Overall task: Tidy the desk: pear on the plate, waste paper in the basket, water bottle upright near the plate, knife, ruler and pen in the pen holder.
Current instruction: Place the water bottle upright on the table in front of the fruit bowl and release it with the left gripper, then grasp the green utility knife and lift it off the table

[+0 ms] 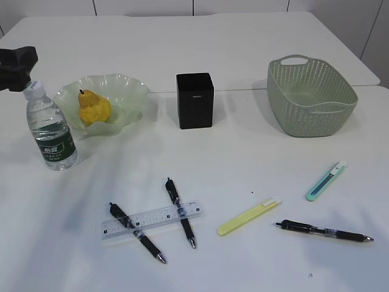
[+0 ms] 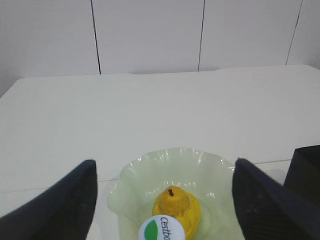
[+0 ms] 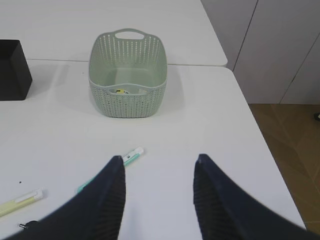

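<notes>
1. The desk (image 1: 243, 158) is a large, smooth, matte white tabletop.
2. The plate (image 1: 130, 91) is a translucent pale green glass dish with a wavy, ruffled rim. It stands at the back left, and the small yellow pear (image 1: 94, 108) with its short dark stem lies inside it.
3. The water bottle (image 1: 51, 131) is clear plastic with a dark green label and a pale cap. It stands upright just beside the plate, on its left.
4. The left gripper (image 2: 162, 200) hangs above the bottle cap; its two dark, matte fingers (image 2: 60, 205) are spread wide and hold nothing.
5. The pen holder (image 1: 195, 100) is a matte black square box, standing between the plate and the basket.
6. The basket (image 1: 313, 97) is grey-green plastic with a woven pattern of small holes and cut-out handles. In the right wrist view the waste paper (image 3: 120, 91), a small yellow scrap, lies on its floor.
7. The clear ruler (image 1: 152, 219) lies at the front left across two black pens (image 1: 180, 212), touching both.
8. A yellow knife (image 1: 249, 216), a teal knife (image 1: 326, 180) and a third black pen (image 1: 325, 231) lie flat at the front right.
9. The right gripper (image 3: 159, 192) is held high and back from the teal knife; its dark ribbed fingers (image 3: 107, 200) are apart and empty.
</notes>
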`<state>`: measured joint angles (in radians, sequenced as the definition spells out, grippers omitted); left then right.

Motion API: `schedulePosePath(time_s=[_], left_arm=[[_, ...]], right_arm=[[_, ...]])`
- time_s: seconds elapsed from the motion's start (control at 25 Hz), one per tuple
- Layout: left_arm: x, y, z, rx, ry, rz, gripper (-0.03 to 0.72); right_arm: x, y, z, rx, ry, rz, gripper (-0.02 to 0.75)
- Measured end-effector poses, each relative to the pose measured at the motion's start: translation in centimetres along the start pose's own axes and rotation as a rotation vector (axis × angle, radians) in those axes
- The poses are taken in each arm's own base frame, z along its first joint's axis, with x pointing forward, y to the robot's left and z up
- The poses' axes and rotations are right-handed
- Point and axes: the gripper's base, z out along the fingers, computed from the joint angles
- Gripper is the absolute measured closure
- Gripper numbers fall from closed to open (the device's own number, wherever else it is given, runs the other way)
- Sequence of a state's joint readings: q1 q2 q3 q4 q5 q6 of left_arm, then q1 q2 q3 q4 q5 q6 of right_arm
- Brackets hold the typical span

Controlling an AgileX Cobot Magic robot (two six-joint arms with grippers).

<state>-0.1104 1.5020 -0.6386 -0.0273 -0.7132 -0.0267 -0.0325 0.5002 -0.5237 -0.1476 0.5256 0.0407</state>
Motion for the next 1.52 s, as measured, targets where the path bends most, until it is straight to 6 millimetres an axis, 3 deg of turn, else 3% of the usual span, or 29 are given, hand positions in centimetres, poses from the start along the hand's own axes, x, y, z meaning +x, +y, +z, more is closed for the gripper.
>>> schedulePosePath(time_s=[0.4, 0.64, 1.12, 1.52], left_arm=[[-4.9, -0.3, -4.9, 0.007, 0.044, -0.004, 0.096], [-6.7, -0.3, -8.3, 0.01, 0.091, -0.005, 0.096], [-6.9, -0.4, -14.0, 0.016, 0.326, -0.041, 0.125], [-6.3, -0.6, -15.5, 0.019, 0.578, -0.036, 0.176]], right_arm=[[0.0, 0.0, 0.0, 0.0, 0.0, 0.0, 0.372], [0.2, 0.0, 0.0, 0.001, 0.017, 0.0, 0.372], [1.3, 0.3, -0.2, -0.027, 0.153, 0.054, 0.372], [-0.2, 0.3, -1.2, -0.043, 0.15, 0.138, 0.372]])
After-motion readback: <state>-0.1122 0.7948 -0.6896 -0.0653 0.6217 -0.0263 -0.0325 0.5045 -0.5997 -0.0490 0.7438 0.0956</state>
